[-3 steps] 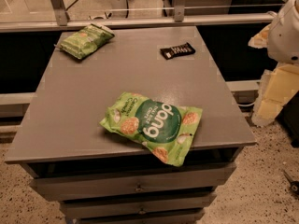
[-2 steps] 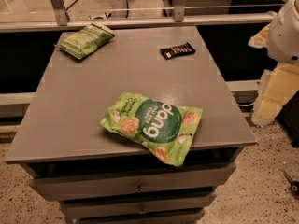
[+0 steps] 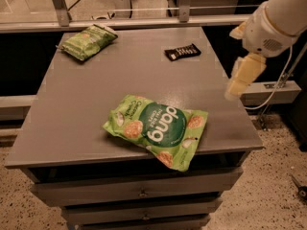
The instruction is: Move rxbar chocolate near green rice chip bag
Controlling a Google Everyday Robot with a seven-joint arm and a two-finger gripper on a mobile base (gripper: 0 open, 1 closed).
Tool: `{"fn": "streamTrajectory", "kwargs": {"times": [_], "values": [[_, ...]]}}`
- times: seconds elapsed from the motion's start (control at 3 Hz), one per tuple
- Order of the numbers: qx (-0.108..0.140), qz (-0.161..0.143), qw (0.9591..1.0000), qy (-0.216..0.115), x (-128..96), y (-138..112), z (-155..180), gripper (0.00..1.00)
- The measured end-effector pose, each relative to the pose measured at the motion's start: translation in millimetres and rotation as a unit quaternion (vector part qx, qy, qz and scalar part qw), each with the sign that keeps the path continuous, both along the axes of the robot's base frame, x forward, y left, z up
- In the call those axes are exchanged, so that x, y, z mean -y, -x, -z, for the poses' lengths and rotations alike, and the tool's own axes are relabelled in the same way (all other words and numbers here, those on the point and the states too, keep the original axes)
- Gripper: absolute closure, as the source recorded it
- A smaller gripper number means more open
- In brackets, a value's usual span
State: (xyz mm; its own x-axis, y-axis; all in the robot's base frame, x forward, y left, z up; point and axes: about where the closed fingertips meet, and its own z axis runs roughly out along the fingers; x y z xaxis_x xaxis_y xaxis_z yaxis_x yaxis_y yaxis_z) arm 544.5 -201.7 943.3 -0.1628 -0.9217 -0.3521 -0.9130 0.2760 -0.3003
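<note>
The rxbar chocolate (image 3: 183,52) is a small black wrapper with white lettering, lying flat at the far right of the grey table (image 3: 86,119). The green rice chip bag (image 3: 159,129) is a large light-green bag with a dark "dang" circle. It lies at the table's front, its lower corner hanging over the front edge. My gripper (image 3: 243,75) hangs from the white arm (image 3: 276,18) at the table's right edge. It is right of the bar and nearer the front, apart from it, and holds nothing.
A smaller plain green bag (image 3: 88,42) lies at the far left corner of the table. Drawers (image 3: 139,193) sit under the tabletop. A metal rail (image 3: 144,23) and glass run behind the table. A cable (image 3: 280,78) hangs at the right.
My arm and gripper have moved left and a little down, from beside the table to its right edge. The bar and both bags have not moved.
</note>
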Motion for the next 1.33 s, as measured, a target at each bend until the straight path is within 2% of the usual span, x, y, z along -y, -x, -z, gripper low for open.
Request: {"fn": "streamTrajectory", "kwargs": {"times": [0.33, 0.67, 1.0, 1.33], "values": [[0.027, -0.01, 0.9976, -0.063, -14, -81, 16, 0.0], [0.049, 0.005, 0.9902, -0.131, -21, -149, 29, 0.0], [0.068, 0.042, 0.98, -0.182, -16, -200, 40, 0.0], [0.074, 0.088, 0.9676, -0.225, -9, -236, 54, 0.0]]}}
